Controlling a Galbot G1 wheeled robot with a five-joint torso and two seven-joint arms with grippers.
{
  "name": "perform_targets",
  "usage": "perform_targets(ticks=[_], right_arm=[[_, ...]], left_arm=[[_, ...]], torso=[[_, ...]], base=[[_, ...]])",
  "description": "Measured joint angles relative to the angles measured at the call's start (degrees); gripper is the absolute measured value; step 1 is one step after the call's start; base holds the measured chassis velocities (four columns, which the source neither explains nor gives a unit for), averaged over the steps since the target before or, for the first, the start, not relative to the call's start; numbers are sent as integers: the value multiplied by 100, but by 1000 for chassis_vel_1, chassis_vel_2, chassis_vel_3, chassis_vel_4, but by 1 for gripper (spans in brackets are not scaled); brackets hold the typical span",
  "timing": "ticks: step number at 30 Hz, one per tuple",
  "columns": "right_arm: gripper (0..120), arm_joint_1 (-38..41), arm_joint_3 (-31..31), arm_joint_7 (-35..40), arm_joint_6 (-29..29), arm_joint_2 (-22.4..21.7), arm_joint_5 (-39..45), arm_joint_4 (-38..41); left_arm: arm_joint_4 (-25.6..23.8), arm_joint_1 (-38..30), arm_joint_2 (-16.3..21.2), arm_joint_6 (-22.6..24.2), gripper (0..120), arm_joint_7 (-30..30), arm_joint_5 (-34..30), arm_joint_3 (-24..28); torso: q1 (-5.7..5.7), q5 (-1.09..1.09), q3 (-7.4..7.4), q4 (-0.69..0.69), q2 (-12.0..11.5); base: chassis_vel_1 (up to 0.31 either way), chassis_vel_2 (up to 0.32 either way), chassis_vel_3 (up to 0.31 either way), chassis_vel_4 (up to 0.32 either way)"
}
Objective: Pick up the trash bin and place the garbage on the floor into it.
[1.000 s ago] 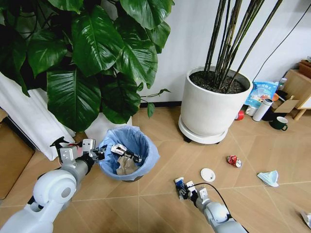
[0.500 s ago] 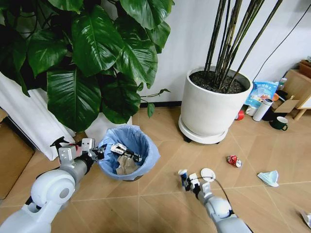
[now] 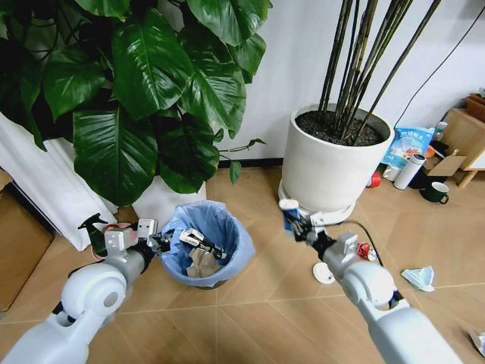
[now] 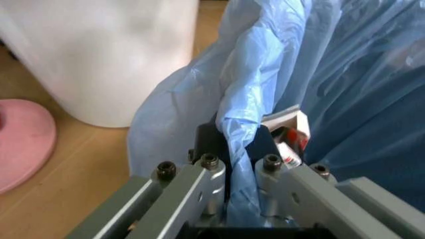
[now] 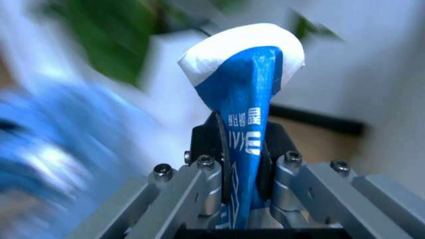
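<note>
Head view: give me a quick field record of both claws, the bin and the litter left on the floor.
left claw: shut on the trash bin rim and bag
right claw: raised, shut on a blue-and-white wrapper, right of the bin
in bin: crumpled paper
on floor: white disc, red can, pale blue scrap

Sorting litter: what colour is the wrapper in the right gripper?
Blue and white wrapper, clearest in the right wrist view.

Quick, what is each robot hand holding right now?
Left gripper: shut on the rim of the trash bin.
Right gripper: shut on a blue and white wrapper.
</note>
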Motion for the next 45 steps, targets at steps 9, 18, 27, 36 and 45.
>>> perform_targets(ticks=[9,18,27,36,45], right_arm=[[8,1069,-1448,243,-276,-133,896,186],[23,1543,-2280,425,-406,193,831,-337],[51,1680,-2326,433,-383,246,786,-467],[84,1651,-2189,419,-323,244,788,-422],[100,1401,-1591,596,-228,101,724,-385]], left_arm=[[59,-235,-82,66,0,-238,-237,268],[59,-227,-111,85,0,-293,-288,182],[53,-208,-138,90,0,-294,-288,133],[83,-233,-174,89,0,-292,-288,104],[104,-209,-210,79,0,-292,-284,-14]], torso=[[0,0,0,1,0],[0,-1,0,1,0],[0,-1,0,0,0],[0,0,0,0,0],[-1,1,-1,2,0]], base=[[0,0,0,0],[0,0,0,0],[0,0,0,0],[0,0,0,0],[0,0,0,0]])
